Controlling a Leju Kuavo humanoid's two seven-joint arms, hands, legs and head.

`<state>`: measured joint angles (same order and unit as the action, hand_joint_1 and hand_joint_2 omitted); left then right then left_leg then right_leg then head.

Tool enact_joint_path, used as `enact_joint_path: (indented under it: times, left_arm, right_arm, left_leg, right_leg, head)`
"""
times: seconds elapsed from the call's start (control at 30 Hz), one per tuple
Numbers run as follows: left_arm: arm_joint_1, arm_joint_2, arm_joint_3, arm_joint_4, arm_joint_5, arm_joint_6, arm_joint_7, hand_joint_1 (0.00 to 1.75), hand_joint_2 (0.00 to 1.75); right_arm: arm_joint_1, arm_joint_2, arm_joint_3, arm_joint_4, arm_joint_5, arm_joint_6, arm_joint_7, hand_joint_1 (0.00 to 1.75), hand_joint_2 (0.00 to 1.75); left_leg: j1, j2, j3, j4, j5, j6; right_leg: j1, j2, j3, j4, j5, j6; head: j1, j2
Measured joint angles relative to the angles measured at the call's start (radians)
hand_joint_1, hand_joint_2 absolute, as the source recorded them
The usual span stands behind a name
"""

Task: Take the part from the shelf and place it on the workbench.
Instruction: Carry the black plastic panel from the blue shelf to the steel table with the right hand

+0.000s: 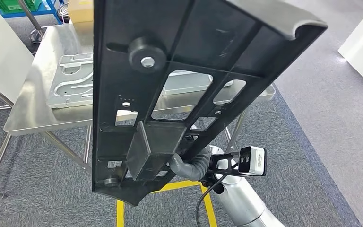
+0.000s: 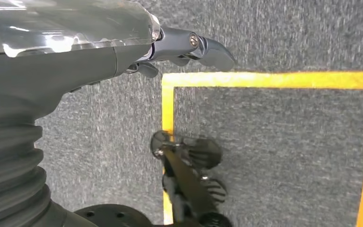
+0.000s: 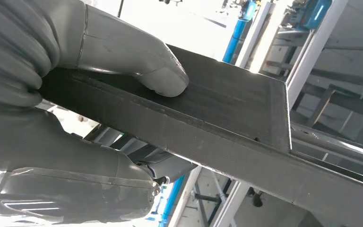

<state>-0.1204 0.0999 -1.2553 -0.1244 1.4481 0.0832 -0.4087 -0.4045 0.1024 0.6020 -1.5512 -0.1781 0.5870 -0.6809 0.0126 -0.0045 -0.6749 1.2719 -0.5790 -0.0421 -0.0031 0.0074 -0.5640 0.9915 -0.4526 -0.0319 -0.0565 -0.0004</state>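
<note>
- The part (image 1: 179, 85), a long black ribbed panel with cut-outs, is up in the air and tilted, close in front of the robot's head camera and nowhere near resting on anything.
- The right hand (image 3: 75, 113) has it: in the right wrist view the thick grey thumb (image 3: 151, 71) presses flat on one face of the panel while the rest of the hand wraps the edge from the other side. A firm clamp, by the look of it.
- The left hand (image 2: 123, 52) hangs over grey carpet (image 2: 288, 151) marked with yellow tape (image 2: 264, 79), holding nothing; its dark fingers (image 2: 203, 47) look partly curled, but how far closed they are cannot be told.
- The workbench (image 1: 33, 113), a steel table, sits ahead and to the left, beyond the panel, with a silver stamped plate (image 1: 71, 82) already lying on it.
- Judgement: pick-up looks done, and this is the carry stage.
- Next call: bring the panel over the bare steel beside the silver plate, level it out, lower it, then release the thumb.
- Watch for the long free end swinging into the table edge.
</note>
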Motion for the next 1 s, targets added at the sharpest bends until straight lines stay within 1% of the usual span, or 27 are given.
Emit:
enact_joint_path:
  times: [0.03, 0.07, 0.1, 0.13, 0.17, 0.2, 0.23, 0.3, 0.33, 0.37, 0.4, 0.43, 0.47, 0.5, 0.53, 0.57, 0.6, 0.63, 0.67, 0.7, 0.73, 0.8, 0.83, 0.87, 0.9, 0.97, 1.0]
  left_arm:
    - [0.001, 0.0, 0.0, 0.0, 0.0, 0.0, 0.001, 0.0, 1.75]
    - [0.001, 0.0, 0.0, 0.0, 0.0, 0.0, 0.001, 0.0, 1.75]
    - [0.001, 0.0, -0.001, 0.0, 0.0, 0.0, 0.001, 0.0, 1.75]
    - [0.001, 0.001, -0.001, 0.0, 0.0, 0.0, 0.001, 0.0, 1.75]
    - [0.0, 0.001, -0.001, 0.0, 0.0, 0.0, 0.002, 0.0, 1.75]
    - [0.0, 0.001, -0.001, 0.0, 0.0, 0.0, 0.002, 0.0, 1.75]
    - [-0.001, 0.002, -0.001, 0.0, 0.0, 0.0, 0.002, 0.0, 1.75]
    - [-0.002, 0.001, -0.001, 0.0, 0.0, 0.0, 0.004, 0.0, 1.75]
    - [-0.002, 0.001, -0.001, 0.0, 0.0, 0.0, 0.005, 0.0, 1.75]
    - [-0.003, 0.001, -0.001, 0.0, 0.0, 0.0, 0.006, 0.0, 1.75]
    - [-0.004, 0.0, -0.002, 0.0, 0.0, 0.0, 0.007, 0.0, 1.75]
    - [-0.005, 0.0, -0.002, 0.0, 0.0, 0.0, 0.009, 0.0, 1.75]
    - [-0.004, 0.0, -0.002, 0.0, 0.0, 0.0, 0.01, 0.0, 1.75]
    - [-0.004, 0.0, -0.002, 0.0, 0.0, 0.0, 0.012, 0.0, 1.75]
    - [-0.003, 0.0, -0.003, 0.0, 0.0, 0.0, 0.013, 0.0, 1.75]
    - [-0.002, -0.001, -0.003, 0.0, 0.0, 0.0, 0.014, 0.0, 1.75]
    - [-0.002, -0.001, -0.003, 0.0, 0.0, 0.0, 0.014, 0.0, 1.75]
    - [-0.002, -0.002, -0.004, 0.0, 0.0, 0.0, 0.014, 0.0, 1.75]
    - [-0.003, -0.003, -0.005, 0.0, 0.0, 0.0, 0.014, 0.0, 1.75]
    - [-0.003, -0.003, -0.006, 0.0, 0.0, 0.0, 0.014, 0.0, 1.75]
    - [-0.003, -0.003, -0.007, 0.0, 0.0, 0.0, 0.015, 0.0, 1.75]
    - [-0.003, -0.003, -0.009, 0.0, 0.0, 0.0, 0.015, 0.0, 1.75]
    - [-0.004, -0.004, -0.01, 0.0, 0.0, 0.0, 0.015, 0.0, 1.75]
    - [-0.004, -0.004, -0.01, 0.0, 0.0, 0.0, 0.014, 0.0, 1.75]
    - [-0.003, -0.003, -0.011, 0.0, 0.0, 0.0, 0.014, 0.0, 1.75]
    - [0.0, -0.002, -0.011, 0.0, 0.0, 0.0, 0.015, 0.0, 1.75]
    - [0.003, -0.002, -0.011, 0.0, 0.0, 0.0, 0.015, 0.0, 1.75]
  right_arm:
    - [0.001, 0.0, 0.0, 0.001, 0.0, 0.0, 0.0, 1.75, 1.75]
    - [0.001, 0.0, 0.0, 0.002, 0.0, -0.001, 0.0, 1.75, 1.75]
    - [0.001, 0.0, 0.0, 0.002, 0.0, -0.001, 0.0, 1.75, 1.75]
    - [0.001, 0.0, 0.0, 0.003, 0.0, -0.001, 0.0, 1.75, 1.75]
    - [0.001, 0.0, 0.0, 0.003, 0.0, -0.001, 0.0, 1.75, 1.75]
    - [0.001, 0.0, 0.0, 0.003, 0.001, -0.001, 0.0, 1.75, 1.75]
    - [0.0, 0.0, 0.0, 0.003, 0.001, -0.001, 0.0, 1.75, 1.75]
    - [0.0, 0.0, 0.0, 0.002, 0.002, -0.003, 0.0, 1.75, 1.75]
    - [-0.001, 0.0, 0.0, 0.002, 0.002, -0.005, 0.0, 1.75, 1.75]
    - [-0.002, 0.0, 0.0, 0.001, 0.002, -0.006, 0.0, 1.75, 1.75]
    - [-0.001, 0.0, 0.0, 0.0, 0.002, -0.007, 0.0, 1.75, 1.75]
    - [0.0, -0.001, 0.0, -0.001, 0.002, -0.008, 0.0, 1.75, 1.75]
    - [0.003, -0.002, 0.0, -0.001, 0.002, -0.007, 0.0, 1.75, 1.75]
    - [0.007, -0.003, -0.001, -0.001, 0.002, -0.005, 0.0, 1.75, 1.75]
    - [0.009, -0.004, -0.001, -0.001, 0.003, -0.002, 0.0, 1.75, 1.75]
    - [0.011, -0.005, -0.001, -0.001, 0.004, 0.001, 0.0, 1.75, 1.75]
    - [0.011, -0.005, -0.002, -0.002, 0.005, 0.003, 0.0, 1.75, 1.75]
    - [0.011, -0.005, -0.002, -0.003, 0.005, 0.004, 0.0, 1.75, 1.75]
    - [0.011, -0.005, -0.003, -0.003, 0.007, 0.004, 0.0, 1.75, 1.75]
    - [0.011, -0.005, -0.004, -0.004, 0.009, 0.004, 0.0, 1.75, 1.75]
    - [0.011, -0.005, -0.005, -0.004, 0.011, 0.004, 0.0, 1.75, 1.75]
    - [0.013, -0.004, -0.008, -0.008, 0.018, 0.0, 0.0, 1.75, 1.75]
    - [0.013, -0.004, -0.009, -0.011, 0.021, -0.002, 0.0, 1.75, 1.75]
    - [0.014, -0.003, -0.01, -0.016, 0.024, -0.007, 0.0, 1.75, 1.75]
    - [0.015, -0.002, -0.011, -0.021, 0.029, -0.013, 0.0, 1.75, 1.75]
    - [0.017, -0.001, -0.017, -0.026, 0.037, -0.027, 0.0, 1.75, 1.75]
    - [0.018, -0.001, -0.023, -0.027, 0.038, -0.033, 0.0, 1.75, 1.75]
  left_leg:
    - [0.0, 0.0, -0.011, -0.008, 0.027, 0.0]
    - [0.0, 0.0, -0.002, -0.059, 0.073, 0.002]
    - [-0.001, 0.0, 0.018, -0.129, 0.123, 0.007]
    - [-0.003, 0.0, 0.04, -0.191, 0.158, 0.012]
    - [-0.006, 0.0, 0.059, -0.239, 0.177, 0.019]
    - [-0.009, 0.0, 0.067, -0.261, 0.179, 0.024]
    - [-0.011, 0.0, 0.07, -0.265, 0.172, 0.03]
    - [-0.007, 0.0, 0.074, -0.274, 0.168, 0.04]
    - [-0.004, 0.0, 0.078, -0.278, 0.167, 0.046]
    - [-0.001, 0.0, 0.083, -0.283, 0.166, 0.051]
    - [-0.001, 0.001, 0.087, -0.285, 0.163, 0.055]
    - [-0.001, 0.001, 0.09, -0.285, 0.159, 0.058]
    - [-0.001, 0.001, 0.093, -0.285, 0.155, 0.06]
    - [-0.002, 0.001, 0.098, -0.284, 0.15, 0.06]
    - [-0.002, 0.001, 0.105, -0.283, 0.145, 0.06]
    - [-0.002, 0.0, 0.114, -0.283, 0.138, 0.059]
    - [-0.002, 0.0, 0.124, -0.282, 0.131, 0.057]
    - [-0.004, -0.001, 0.132, -0.281, 0.123, 0.053]
    - [-0.006, -0.001, 0.137, -0.279, 0.117, 0.048]
    - [-0.007, -0.001, 0.139, -0.278, 0.112, 0.043]
    - [-0.009, -0.001, 0.14, -0.278, 0.108, 0.037]
    - [-0.007, 0.0, 0.144, -0.279, 0.101, 0.025]
    - [-0.006, 0.001, 0.142, -0.267, 0.092, 0.02]
    - [-0.004, 0.001, 0.13, -0.236, 0.075, 0.014]
    - [-0.002, 0.001, 0.104, -0.183, 0.05, 0.01]
    - [0.0, 0.001, 0.023, -0.038, -0.004, 0.002]
    - [0.0, 0.001, -0.012, 0.014, -0.013, 0.0]
  right_leg:
    - [0.0, 0.001, 0.008, 0.001, -0.006, 0.001]
    - [0.0, 0.002, 0.018, 0.001, -0.014, 0.002]
    - [0.0, 0.002, 0.029, 0.001, -0.023, 0.004]
    - [0.002, 0.003, 0.037, 0.002, -0.031, 0.008]
    - [0.003, 0.004, 0.041, 0.003, -0.037, 0.012]
    - [0.005, 0.005, 0.042, 0.003, -0.041, 0.017]
    - [0.006, 0.005, 0.041, 0.003, -0.042, 0.022]
    - [0.006, 0.005, 0.043, 0.003, -0.049, 0.033]
    - [0.006, 0.004, 0.037, 0.019, -0.059, 0.038]
    - [0.006, 0.003, 0.019, 0.056, -0.078, 0.043]
    - [0.004, 0.002, -0.014, 0.118, -0.104, 0.047]
    - [0.002, 0.002, -0.059, 0.191, -0.13, 0.049]
    - [0.0, 0.002, -0.103, 0.258, -0.148, 0.052]
    - [-0.002, 0.001, -0.136, 0.299, -0.148, 0.053]
    - [-0.003, 0.0, -0.148, 0.299, -0.125, 0.054]
    - [-0.004, -0.001, -0.139, 0.257, -0.083, 0.053]
    - [-0.004, -0.002, -0.116, 0.187, -0.031, 0.05]
    - [-0.002, -0.004, -0.088, 0.117, 0.007, 0.046]
    - [0.0, -0.005, -0.066, 0.063, 0.031, 0.041]
    - [0.001, -0.006, -0.055, 0.032, 0.038, 0.037]
    - [0.003, -0.005, -0.052, 0.024, 0.032, 0.033]
    - [0.002, -0.002, -0.047, 0.016, 0.028, 0.022]
    - [0.0, -0.002, -0.041, 0.012, 0.026, 0.016]
    - [-0.002, -0.002, -0.033, 0.008, 0.024, 0.011]
    - [-0.003, -0.003, -0.027, 0.005, 0.021, 0.006]
    - [-0.003, -0.003, -0.019, 0.005, 0.013, 0.001]
    - [-0.002, -0.003, -0.014, 0.005, 0.009, 0.001]
  head:
    - [0.0, 0.0]
    - [0.0, 0.0]
    - [0.0, 0.0]
    - [0.0, 0.0]
    - [0.0, 0.0]
    - [0.0, 0.0]
    - [0.0, 0.0]
    - [0.0, 0.0]
    - [0.0, 0.0]
    - [0.0, 0.0]
    - [0.0, 0.0]
    - [0.0, 0.0]
    - [0.0, 0.0]
    - [0.0, 0.0]
    - [0.0, 0.0]
    - [0.0, 0.0]
    - [0.0, 0.0]
    - [0.0, 0.0]
    - [0.0, 0.0]
    - [0.0, 0.0]
    - [0.0, 0.0]
    - [0.0, 0.0]
    - [0.0, 0.0]
    - [0.0, 0.0]
    - [0.0, 0.0]
    - [0.0, 0.0]
    - [0.0, 0.0]
